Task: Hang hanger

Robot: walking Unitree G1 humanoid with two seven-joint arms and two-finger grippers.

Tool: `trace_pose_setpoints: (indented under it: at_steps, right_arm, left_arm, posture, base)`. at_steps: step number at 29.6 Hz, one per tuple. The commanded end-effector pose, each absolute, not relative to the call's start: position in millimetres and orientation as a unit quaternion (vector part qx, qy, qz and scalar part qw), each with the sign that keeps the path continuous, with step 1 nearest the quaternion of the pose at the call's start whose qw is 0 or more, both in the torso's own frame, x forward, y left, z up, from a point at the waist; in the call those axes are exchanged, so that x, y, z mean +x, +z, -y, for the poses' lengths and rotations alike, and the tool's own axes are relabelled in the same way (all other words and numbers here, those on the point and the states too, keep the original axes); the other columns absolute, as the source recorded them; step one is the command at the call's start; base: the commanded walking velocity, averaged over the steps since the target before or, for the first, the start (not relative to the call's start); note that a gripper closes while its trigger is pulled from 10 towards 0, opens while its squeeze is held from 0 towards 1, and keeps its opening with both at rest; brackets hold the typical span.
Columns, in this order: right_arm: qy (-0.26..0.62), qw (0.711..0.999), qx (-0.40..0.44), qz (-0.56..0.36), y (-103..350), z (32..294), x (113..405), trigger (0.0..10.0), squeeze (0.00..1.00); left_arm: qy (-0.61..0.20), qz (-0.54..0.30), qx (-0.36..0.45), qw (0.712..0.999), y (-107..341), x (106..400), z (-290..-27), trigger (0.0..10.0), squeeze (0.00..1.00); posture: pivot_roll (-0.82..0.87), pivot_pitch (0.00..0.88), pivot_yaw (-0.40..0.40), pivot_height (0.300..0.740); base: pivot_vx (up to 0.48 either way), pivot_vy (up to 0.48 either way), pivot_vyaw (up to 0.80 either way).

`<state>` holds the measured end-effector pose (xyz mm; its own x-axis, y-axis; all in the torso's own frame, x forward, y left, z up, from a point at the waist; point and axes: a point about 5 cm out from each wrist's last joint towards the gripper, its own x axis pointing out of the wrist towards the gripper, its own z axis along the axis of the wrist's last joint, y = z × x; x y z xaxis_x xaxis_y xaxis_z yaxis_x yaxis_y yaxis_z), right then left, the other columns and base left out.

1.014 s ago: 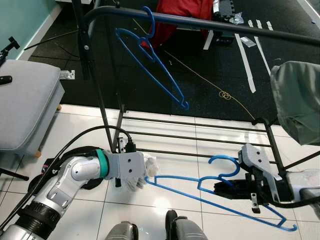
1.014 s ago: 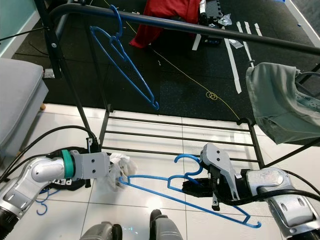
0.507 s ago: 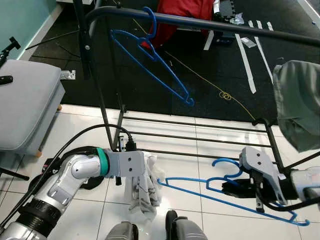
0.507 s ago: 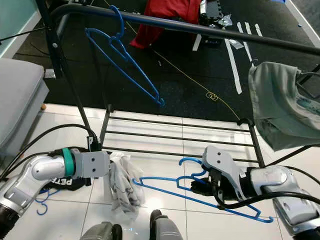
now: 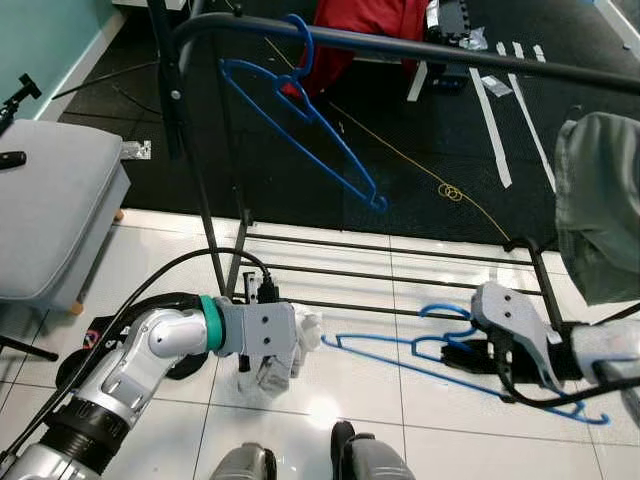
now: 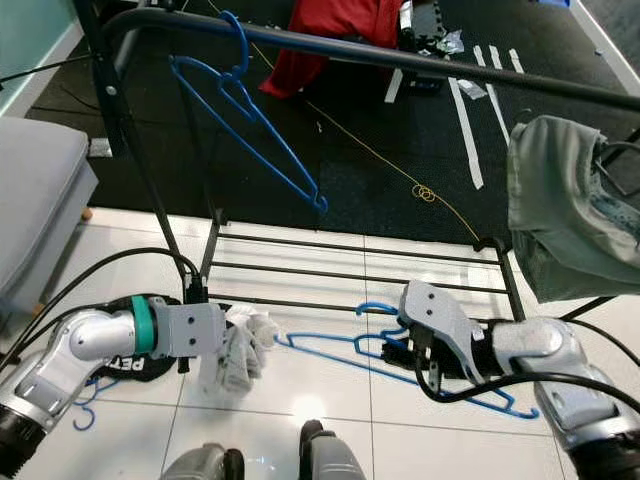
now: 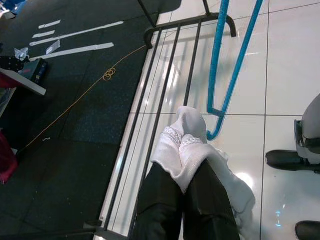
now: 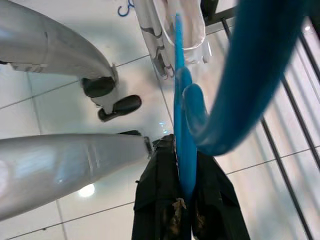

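Note:
A blue hanger (image 5: 420, 362) is held up in the air, well above the white tiles at lower right. My right gripper (image 5: 463, 352) is shut on its neck below the hook; in the right wrist view the blue wire (image 8: 185, 145) runs between the black fingers (image 8: 157, 200). Low on the left, my left gripper (image 5: 270, 362) is shut on a bunched white cloth (image 7: 187, 150), close to the hanger's left tip. A black rail (image 5: 430, 48) crosses overhead, and a second blue hanger (image 5: 305, 110) hangs on it at upper left.
The rack's low black bars (image 5: 380, 275) run along the floor ahead. A grey garment (image 5: 600, 215) hangs on the right. A grey padded seat (image 5: 50, 205) stands at left, and red cloth (image 5: 350, 25) lies beyond the rail. My feet (image 5: 300, 462) are at the bottom edge.
The held hanger has sunk and turned more upright, its left tip drawing away from the left gripper. The white cloth, dangling long half a second ago, is bunched again. The hung hanger swung slightly.

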<state>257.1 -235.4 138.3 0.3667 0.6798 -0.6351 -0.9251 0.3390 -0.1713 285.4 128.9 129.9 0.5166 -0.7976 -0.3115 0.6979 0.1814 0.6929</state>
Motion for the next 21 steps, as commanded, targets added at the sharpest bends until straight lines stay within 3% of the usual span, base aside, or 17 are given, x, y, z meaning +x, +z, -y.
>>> trace_pose_setpoints:
  at_steps: [1, 21]
  right_arm:
    - [0.510, 0.782, -0.267, -0.239, 134.2, 236.5, 257.1, 0.0, 0.00]
    - [0.520, 0.780, -0.261, -0.228, 126.4, 225.6, 265.8, 0.0, 0.00]
  left_arm:
    - [-0.501, 0.071, 0.408, 0.760, 130.9, 281.4, -124.6, 10.0, 0.00]
    - [-0.505, 0.083, 0.399, 0.761, 135.3, 284.9, -110.7, 10.0, 0.00]
  posture:
    - [-0.05, 0.128, -0.006, 0.740]
    - [-0.04, 0.142, 0.000, 0.740]
  base:
    - [0.000, 0.000, 0.00]
    - [0.000, 0.000, 0.00]
